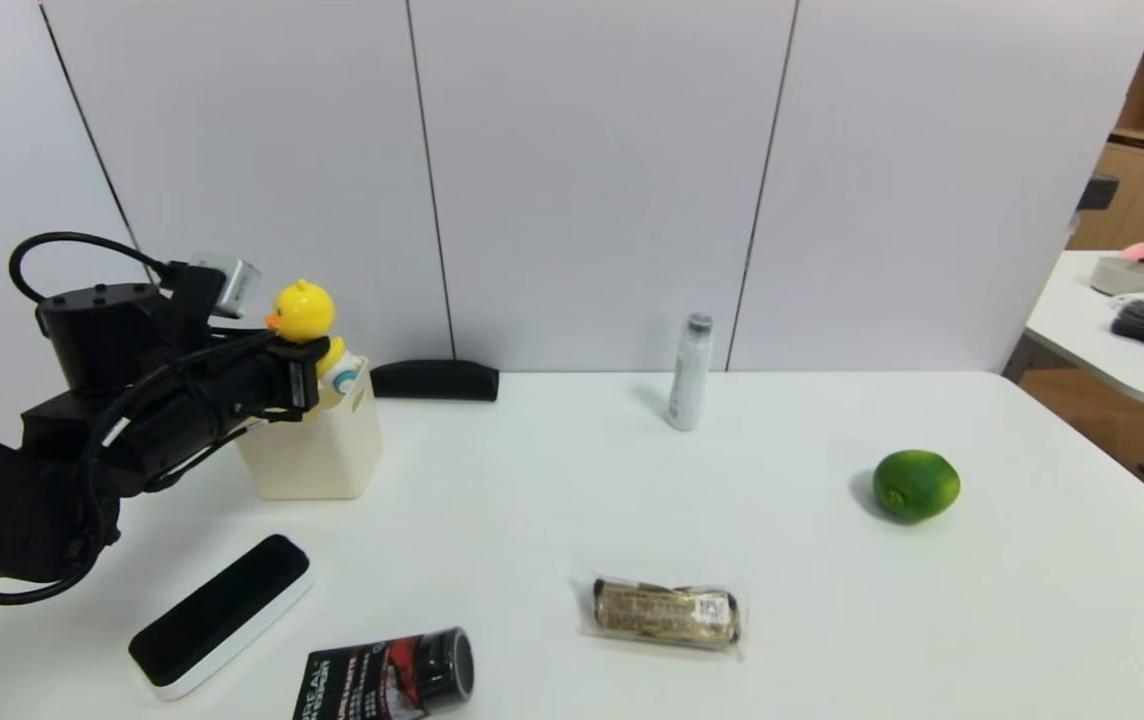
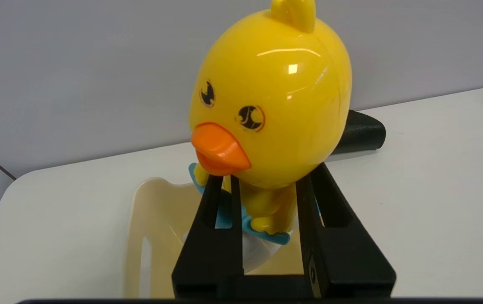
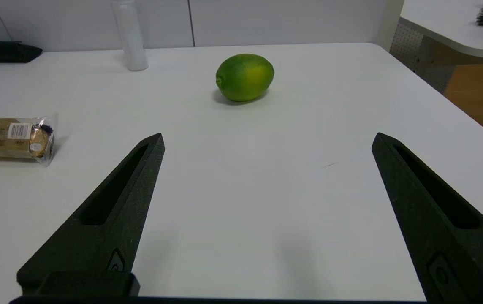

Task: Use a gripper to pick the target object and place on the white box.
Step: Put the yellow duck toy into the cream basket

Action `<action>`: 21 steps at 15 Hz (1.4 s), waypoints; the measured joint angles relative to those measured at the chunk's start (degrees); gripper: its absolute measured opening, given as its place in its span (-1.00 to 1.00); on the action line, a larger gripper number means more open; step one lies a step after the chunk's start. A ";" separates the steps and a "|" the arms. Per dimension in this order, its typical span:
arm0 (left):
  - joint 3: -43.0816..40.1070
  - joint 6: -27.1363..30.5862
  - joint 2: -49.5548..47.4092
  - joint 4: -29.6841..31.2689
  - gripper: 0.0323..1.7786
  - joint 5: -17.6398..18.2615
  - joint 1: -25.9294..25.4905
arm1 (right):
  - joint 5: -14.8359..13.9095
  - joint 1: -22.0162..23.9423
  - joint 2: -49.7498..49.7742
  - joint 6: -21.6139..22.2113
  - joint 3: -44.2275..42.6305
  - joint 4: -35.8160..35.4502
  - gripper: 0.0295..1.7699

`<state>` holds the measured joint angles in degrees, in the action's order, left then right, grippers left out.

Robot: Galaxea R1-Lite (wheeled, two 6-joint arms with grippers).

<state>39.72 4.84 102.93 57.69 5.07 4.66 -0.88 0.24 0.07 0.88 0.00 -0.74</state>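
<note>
The yellow duck toy (image 1: 304, 312) with an orange beak hangs over the open top of the cream-white box (image 1: 317, 455) at the table's back left. My left gripper (image 1: 307, 385) is shut on the duck, its black fingers pinching the body just below the head. In the left wrist view the duck (image 2: 271, 97) fills the middle, the left gripper (image 2: 267, 181) clasps its neck, and the box's rim (image 2: 140, 198) lies beneath its white base. My right gripper (image 3: 267, 141) stands open above bare table, nothing between its fingers; it is out of the head view.
A green lime (image 1: 916, 485) sits at the right, a wrapped snack bar (image 1: 667, 612) at front centre, a black-and-white eraser (image 1: 222, 612) and a black tube (image 1: 402, 675) at front left. A white bottle (image 1: 689, 372) and a black case (image 1: 435, 380) stand along the back wall.
</note>
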 joint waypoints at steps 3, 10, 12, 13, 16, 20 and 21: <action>-0.22 -0.10 0.00 0.68 -0.59 0.00 -0.02 | 0.00 0.02 0.00 0.00 0.00 -0.02 0.92; -0.39 -0.02 -0.20 0.89 -0.59 0.02 -0.09 | -0.02 0.02 0.00 -0.02 0.00 0.00 0.92; -0.80 -0.05 -0.26 1.02 -0.59 0.00 -0.04 | 0.00 0.02 0.00 0.00 0.00 -0.02 0.92; -1.19 -0.05 -0.26 1.24 -0.59 0.00 -0.04 | -0.02 0.02 0.00 -0.02 0.00 0.00 0.92; -2.40 -0.05 -0.33 1.66 -0.59 -0.01 -0.04 | 0.02 0.02 0.00 -0.02 0.00 0.00 0.92; -2.79 -0.05 -0.33 2.05 0.03 -0.01 0.00 | 0.00 0.02 0.00 0.00 0.00 0.00 0.92; -2.79 -0.05 -0.33 2.05 0.13 0.00 0.00 | 0.00 0.02 0.00 0.00 0.00 0.00 0.92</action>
<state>36.93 4.79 102.60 59.73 5.07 4.66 -0.88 0.27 0.07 0.88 0.00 -0.74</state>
